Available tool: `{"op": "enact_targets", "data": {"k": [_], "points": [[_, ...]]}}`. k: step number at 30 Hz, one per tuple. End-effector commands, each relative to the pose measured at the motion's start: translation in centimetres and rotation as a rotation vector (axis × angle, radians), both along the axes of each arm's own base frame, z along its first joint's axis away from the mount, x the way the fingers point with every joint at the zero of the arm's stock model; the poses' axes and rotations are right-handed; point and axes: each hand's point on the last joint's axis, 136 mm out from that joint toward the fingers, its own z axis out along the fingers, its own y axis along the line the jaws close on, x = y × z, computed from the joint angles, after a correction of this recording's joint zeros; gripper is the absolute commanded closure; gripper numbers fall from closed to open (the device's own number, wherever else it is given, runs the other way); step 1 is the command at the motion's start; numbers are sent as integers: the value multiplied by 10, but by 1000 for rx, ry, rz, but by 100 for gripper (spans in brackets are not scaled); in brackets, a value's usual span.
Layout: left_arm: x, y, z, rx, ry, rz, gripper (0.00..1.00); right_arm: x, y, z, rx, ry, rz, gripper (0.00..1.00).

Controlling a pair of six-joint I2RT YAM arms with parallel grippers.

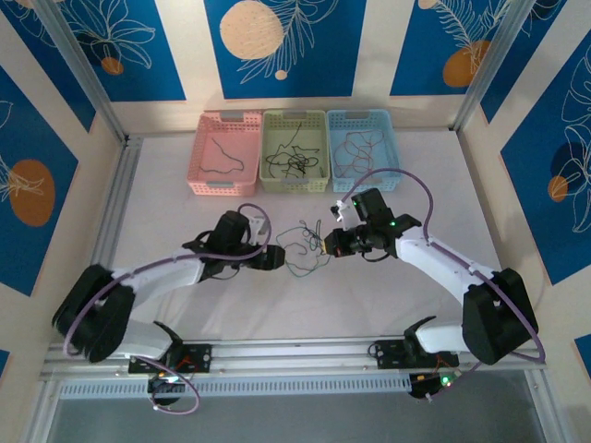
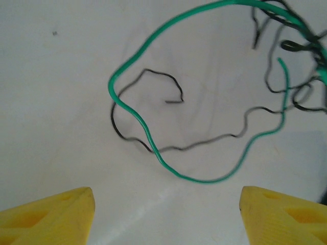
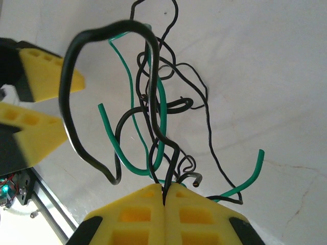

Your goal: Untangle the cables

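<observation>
A small tangle of black and green cables lies on the white table between the two grippers. My right gripper is shut on a black cable, which rises from its yellow fingertips in a big loop. Green cables wind through that loop. My left gripper is open, its yellow fingertips wide apart just short of a green cable and a thin black cable on the table. Nothing is between them. From above, the left gripper faces the right gripper across the tangle.
Three baskets stand in a row at the back: pink, green and blue, each with loose cables inside. The left gripper's yellow fingers show at the left of the right wrist view. Aluminium rails border the table.
</observation>
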Motion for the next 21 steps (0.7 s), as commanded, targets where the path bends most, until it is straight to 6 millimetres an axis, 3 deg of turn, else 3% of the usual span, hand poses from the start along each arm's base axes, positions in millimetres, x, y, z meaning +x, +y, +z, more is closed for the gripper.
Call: {"op": "enact_targets", "data": {"k": [1, 8, 11, 18, 21], "points": [[26, -17, 8, -29, -131, -33, 25, -5, 2, -1, 29, 24, 9, 100], [48, -27, -10, -22, -141, -6, 26, -6, 1, -1, 30, 22, 7, 100], [58, -29, -14, -14, -160, 10, 32, -6, 0, 0, 30, 20, 6, 100], [65, -37, -10, -77, -195, 16, 62, -7, -1, 0, 28, 20, 3, 100], [67, -31, -10, -69, -204, 32, 84, -7, -1, 1, 29, 14, 3, 100]]}}
